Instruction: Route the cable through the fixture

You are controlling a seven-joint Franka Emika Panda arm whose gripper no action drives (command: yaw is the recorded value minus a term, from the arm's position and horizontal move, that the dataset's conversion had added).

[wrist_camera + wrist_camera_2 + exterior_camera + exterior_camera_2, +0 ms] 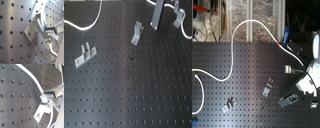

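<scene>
The cable (247,22) is a long white cord that curves from the second exterior view's left, up over the board's far edge, and down to the arm at the right. In the second wrist view the cable (35,79) runs into my gripper (46,97), which looks shut on it, and a thin stretch hangs on past the fingers. A bent metal clip (40,113) stands right beside the fingertips, also seen in the first wrist view as the clip (33,29). In the first exterior view my gripper (157,20) hangs at the far right, between two clips.
Three metal clips are bolted to the black perforated board (129,90): one clip (85,54) at the first exterior view's left, one clip (137,32) in the middle, one clip (178,17) at the far right. Clutter (204,20) lies beyond the board's far edge.
</scene>
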